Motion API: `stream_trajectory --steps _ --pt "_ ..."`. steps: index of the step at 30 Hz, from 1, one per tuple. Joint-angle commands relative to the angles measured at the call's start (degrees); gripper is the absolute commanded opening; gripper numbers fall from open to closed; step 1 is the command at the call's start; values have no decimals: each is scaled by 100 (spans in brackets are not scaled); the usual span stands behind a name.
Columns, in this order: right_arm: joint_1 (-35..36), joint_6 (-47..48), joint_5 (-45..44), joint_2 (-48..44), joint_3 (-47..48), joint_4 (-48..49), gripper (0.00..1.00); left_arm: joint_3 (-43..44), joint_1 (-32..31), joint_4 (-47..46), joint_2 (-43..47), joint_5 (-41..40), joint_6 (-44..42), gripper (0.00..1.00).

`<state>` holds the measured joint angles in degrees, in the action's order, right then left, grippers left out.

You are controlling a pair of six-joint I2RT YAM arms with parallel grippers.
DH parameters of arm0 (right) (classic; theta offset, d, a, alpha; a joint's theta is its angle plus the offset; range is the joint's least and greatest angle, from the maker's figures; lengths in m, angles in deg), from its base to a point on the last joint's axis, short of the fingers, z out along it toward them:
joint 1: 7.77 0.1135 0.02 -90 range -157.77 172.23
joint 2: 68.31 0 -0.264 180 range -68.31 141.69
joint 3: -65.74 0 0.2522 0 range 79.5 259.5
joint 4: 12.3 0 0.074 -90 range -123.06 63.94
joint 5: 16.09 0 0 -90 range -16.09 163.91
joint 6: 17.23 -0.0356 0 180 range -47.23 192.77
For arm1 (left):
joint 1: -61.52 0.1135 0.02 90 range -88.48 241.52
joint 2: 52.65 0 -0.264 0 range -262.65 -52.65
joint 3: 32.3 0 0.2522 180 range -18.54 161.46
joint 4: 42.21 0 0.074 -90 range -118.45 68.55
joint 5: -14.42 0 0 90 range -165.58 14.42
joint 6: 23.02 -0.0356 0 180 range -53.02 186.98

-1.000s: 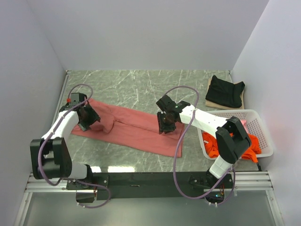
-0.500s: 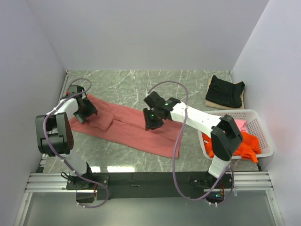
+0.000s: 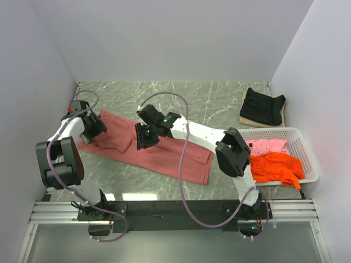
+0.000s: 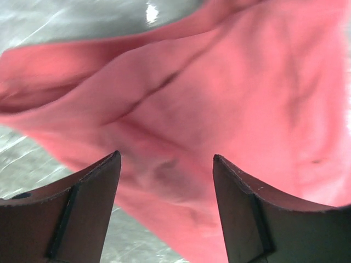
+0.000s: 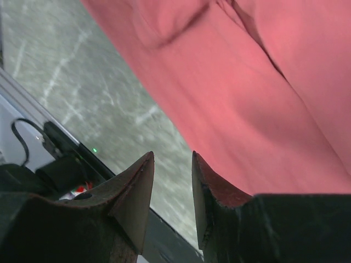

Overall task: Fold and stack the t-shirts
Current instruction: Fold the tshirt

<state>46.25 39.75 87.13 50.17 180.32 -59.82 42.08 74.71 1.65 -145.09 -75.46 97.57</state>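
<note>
Jaws of left gripper [image 4: 164, 159] wide apart, empty, over red shirt [image 3: 164, 158]; right gripper [image 5: 173, 156] narrowly parted, gripping nothing.

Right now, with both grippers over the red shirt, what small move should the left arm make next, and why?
Probably lower the left gripper onto the rumpled end of the brick-red t-shirt beneath it and close. Its jaws stand open and empty above the cloth, and the right gripper is empty over the middle, so nothing is held yet.
</note>
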Motion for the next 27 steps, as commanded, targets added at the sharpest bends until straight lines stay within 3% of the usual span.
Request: stream_trajectory --steps 1,16,27 --pt "56 -196 260 306 254 580 42 -270 166 -84 244 6 -89 74" --pt "364 -627 191 1748 1256 1521 45 125 333 -190 -107 -258 -229 77" --pt "399 -715 -293 2118 1467 1882 48 20 377 -154 -19 -390 -220 65"
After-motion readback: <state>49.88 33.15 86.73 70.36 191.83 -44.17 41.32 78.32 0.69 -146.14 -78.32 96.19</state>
